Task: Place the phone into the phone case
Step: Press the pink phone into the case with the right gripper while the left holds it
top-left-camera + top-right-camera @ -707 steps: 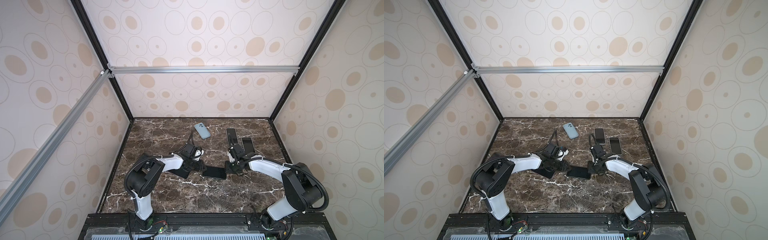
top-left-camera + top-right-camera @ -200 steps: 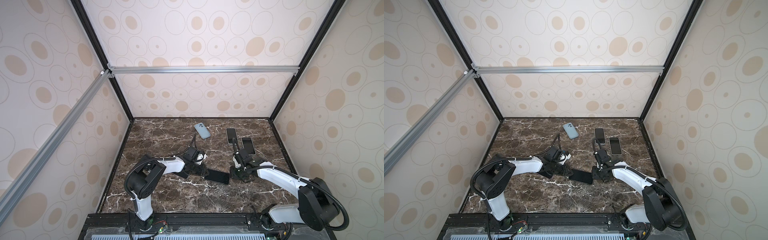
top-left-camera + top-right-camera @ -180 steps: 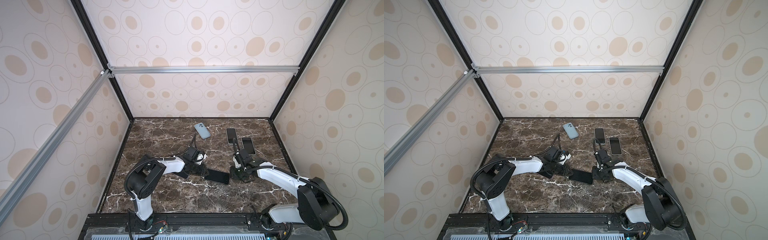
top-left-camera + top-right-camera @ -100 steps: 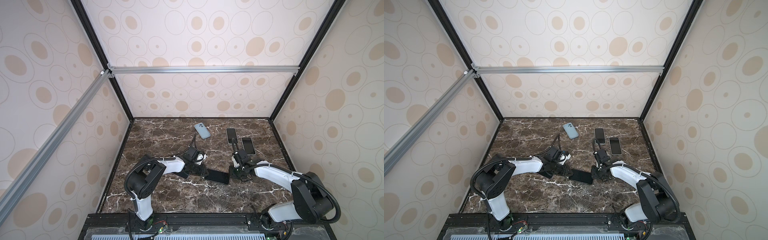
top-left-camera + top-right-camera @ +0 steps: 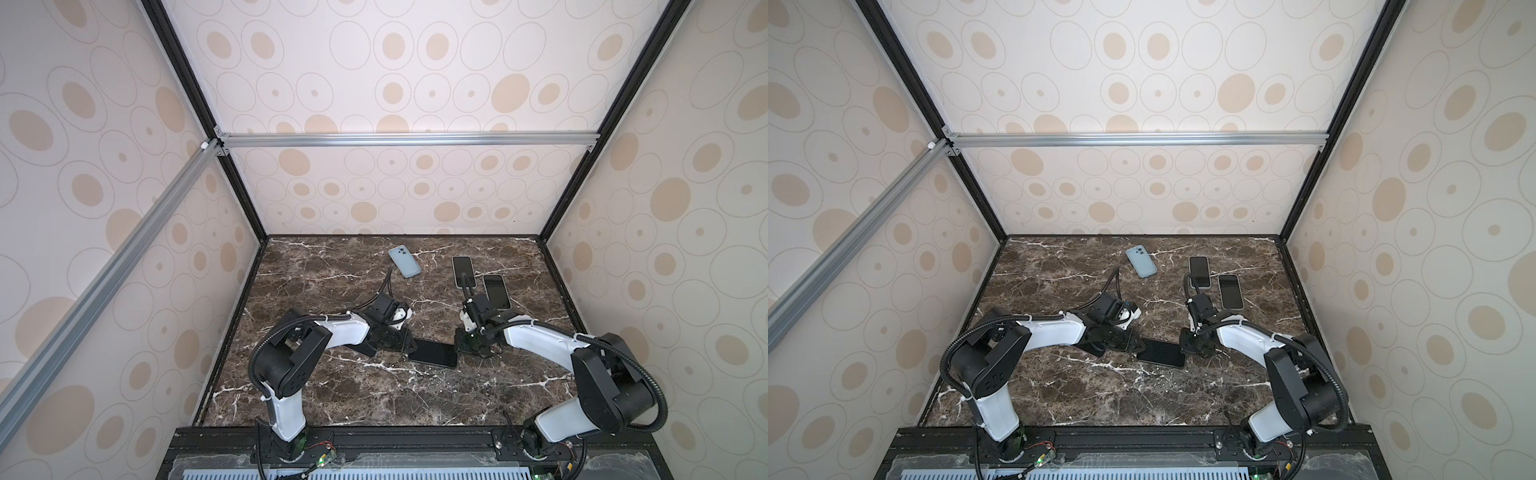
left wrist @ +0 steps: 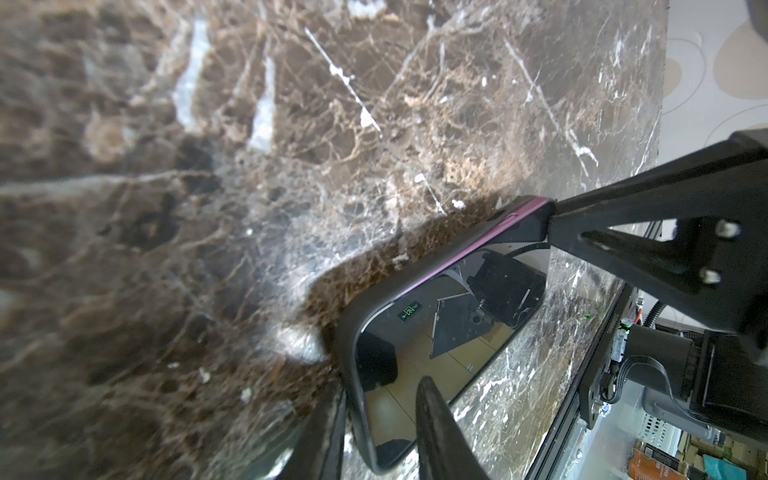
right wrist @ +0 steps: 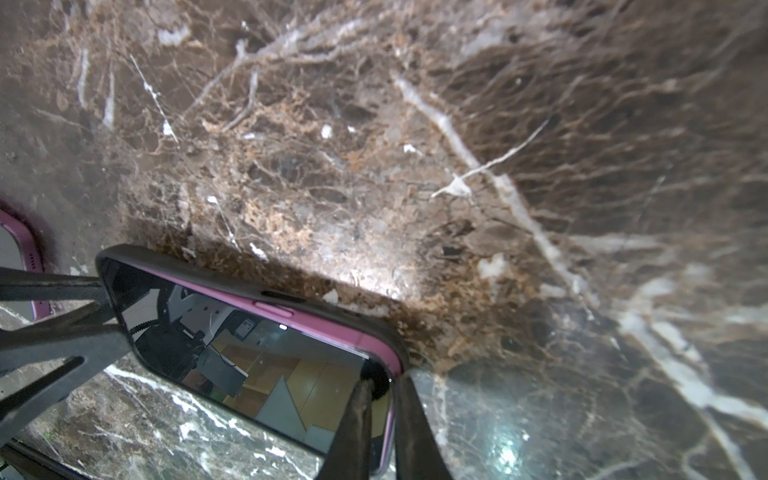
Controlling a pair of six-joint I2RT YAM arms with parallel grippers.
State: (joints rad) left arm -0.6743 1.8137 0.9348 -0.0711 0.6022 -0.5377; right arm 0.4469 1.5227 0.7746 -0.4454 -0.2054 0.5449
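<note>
Dark brown marble tabletop [image 5: 332,395] with white veins, a dark-cased phone [image 5: 432,353] screen up near the middle, a light blue phone [image 5: 404,262] back up toward the far edge, a pale-rimmed phone [image 5: 462,271] and a neighbouring phone [image 5: 496,291] screen up, side by side, far right.

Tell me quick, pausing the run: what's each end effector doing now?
Left end effector: closed on one end of the phone, which sits in the black case.
Right end effector: nearly shut, pinching the other end.

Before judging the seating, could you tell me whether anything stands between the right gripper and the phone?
Nothing visible does: the right gripper pinches a corner of the phone, which lies in the black case; the left gripper holds the opposite end.
</note>
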